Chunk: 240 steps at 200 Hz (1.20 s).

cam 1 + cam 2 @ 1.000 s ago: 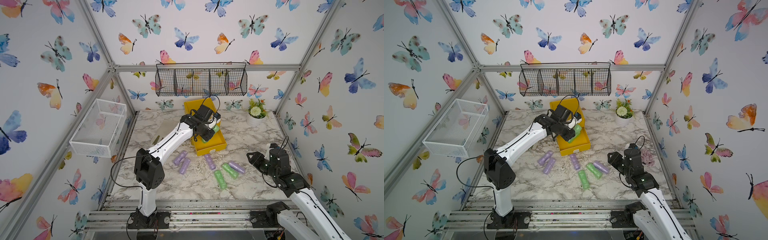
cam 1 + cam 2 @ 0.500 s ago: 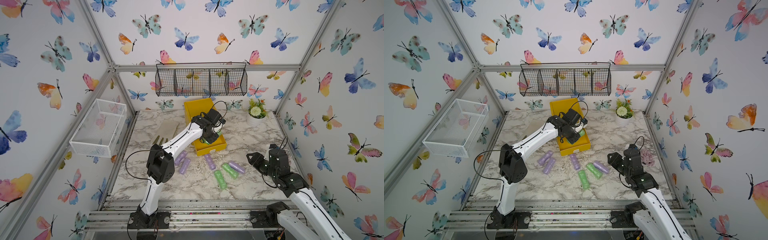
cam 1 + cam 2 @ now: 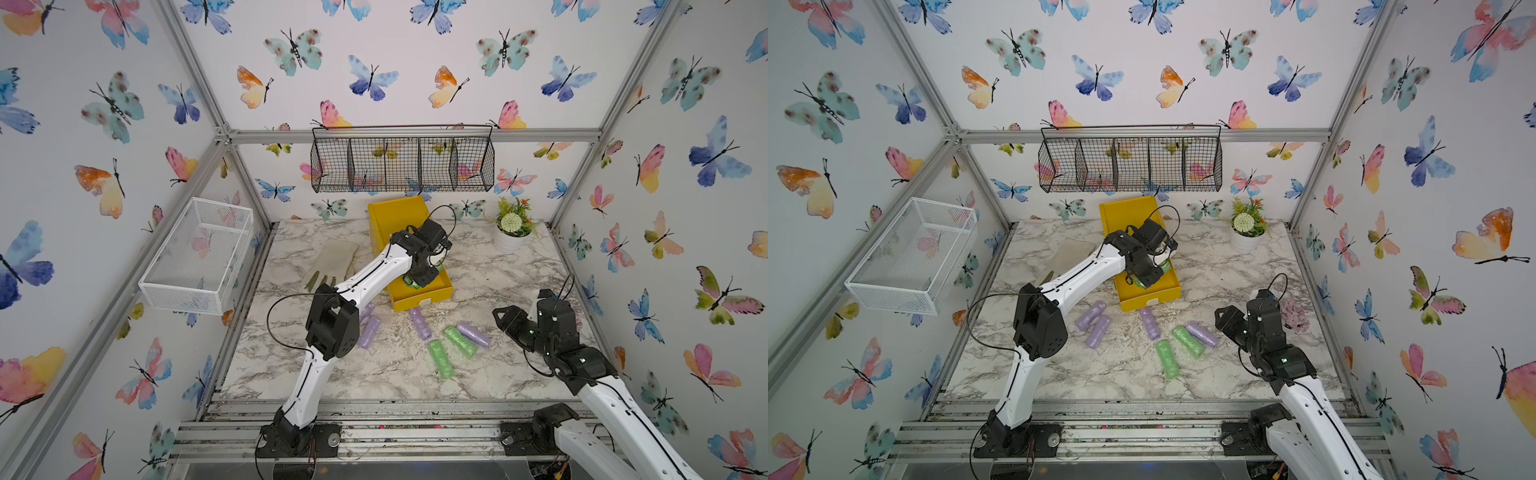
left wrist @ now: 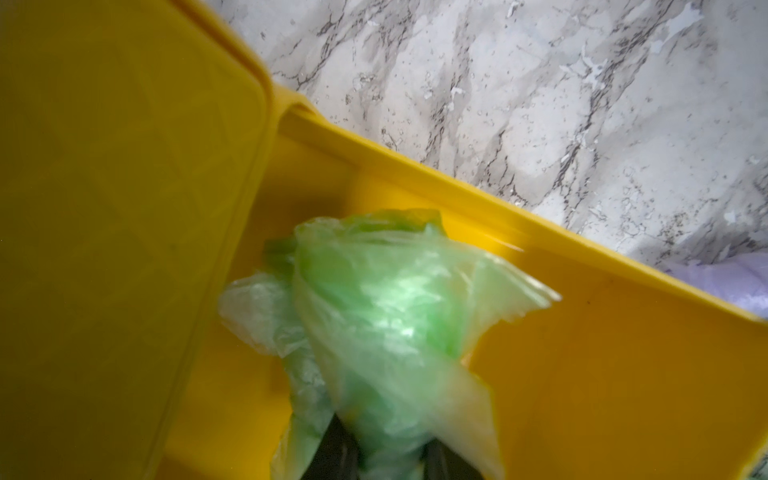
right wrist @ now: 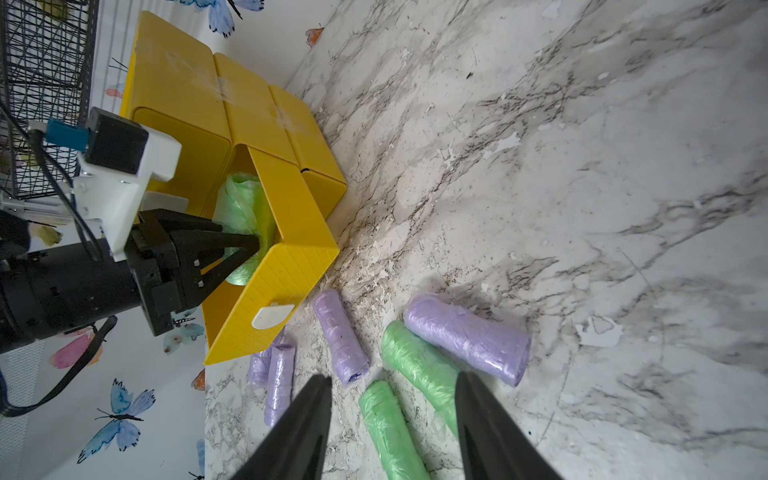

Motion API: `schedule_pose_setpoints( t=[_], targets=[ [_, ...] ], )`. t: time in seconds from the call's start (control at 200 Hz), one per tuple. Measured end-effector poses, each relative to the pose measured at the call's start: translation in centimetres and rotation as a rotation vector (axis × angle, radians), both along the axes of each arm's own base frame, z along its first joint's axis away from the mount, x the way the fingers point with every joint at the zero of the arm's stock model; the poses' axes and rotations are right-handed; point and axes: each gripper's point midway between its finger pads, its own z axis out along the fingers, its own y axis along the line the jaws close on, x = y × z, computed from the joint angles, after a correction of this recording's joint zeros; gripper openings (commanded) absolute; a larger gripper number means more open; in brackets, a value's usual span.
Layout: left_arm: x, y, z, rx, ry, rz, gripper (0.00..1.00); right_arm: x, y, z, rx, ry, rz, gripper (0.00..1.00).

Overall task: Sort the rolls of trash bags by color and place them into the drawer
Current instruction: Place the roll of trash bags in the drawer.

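surface: grey-veined marble tabletop (image 3: 365, 374) | store: bright yellow plastic chest (image 3: 392, 216), one drawer (image 3: 428, 296) pulled out | left gripper (image 5: 254, 244): narrow, pinching crinkly green plastic roll (image 5: 239, 203) inside it | right gripper (image 5: 394, 379): half-wide, empty, nearer two loose green rolls (image 5: 419, 365), long axes across its closing line

L wrist view: green roll (image 4: 386, 332) blurred, masks L gripper (image 4: 384, 459) tips, both cut by frame edge. In a top view: L arm (image 3: 370, 272) hides drawer (image 3: 424, 297) interior, pt. of glove (image 3: 336, 257).
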Motion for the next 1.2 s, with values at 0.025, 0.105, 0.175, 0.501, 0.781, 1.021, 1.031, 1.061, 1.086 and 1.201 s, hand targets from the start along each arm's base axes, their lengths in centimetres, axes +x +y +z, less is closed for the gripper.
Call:
schedule_pose_setpoints(
  t=[0.025,0.105,0.175,0.501,0.781,1.021,1.031,1.061,1.086,1.201],
  targets=[
    [0.0,0.0,-0.1,0.004,0.002,0.000,0.25,0.0,0.0,0.0,-0.001,-0.001,0.001,0.54],
    [0.0,0.2,-0.3,0.018,0.000,0.005,0.26,0.0,0.0,0.0,-0.001,-0.001,0.001,0.54],
    [0.1,0.4,-0.3,0.027,-0.005,0.013,0.27,0.0,0.0,-0.1,-0.002,0.001,0.001,0.54],
    [1.3,0.1,0.4,0.023,-0.044,0.034,0.30,0.0,0.0,-0.3,-0.005,0.008,0.001,0.54],
    [1.5,0.2,-0.6,0.042,-0.036,0.041,0.38,0.0,0.0,-0.3,-0.005,0.008,0.001,0.54],
    [1.5,0.3,-0.9,0.050,-0.036,0.053,0.47,0.0,0.0,-0.3,-0.005,0.008,0.002,0.54],
    [1.6,0.3,-0.9,0.051,-0.036,0.054,0.47,0.0,0.0,-0.3,-0.005,0.008,0.002,0.54],
    [1.6,0.3,-0.9,0.050,-0.036,0.055,0.47,0.0,0.0,-0.3,-0.005,0.008,0.002,0.54],
    [1.6,0.3,-0.9,0.050,-0.036,0.055,0.47,0.0,0.0,-0.3,-0.004,0.008,0.001,0.54],
    [1.5,0.3,-0.9,0.049,-0.035,0.057,0.47,0.0,0.0,-0.3,-0.005,0.008,0.001,0.54]
  ],
)
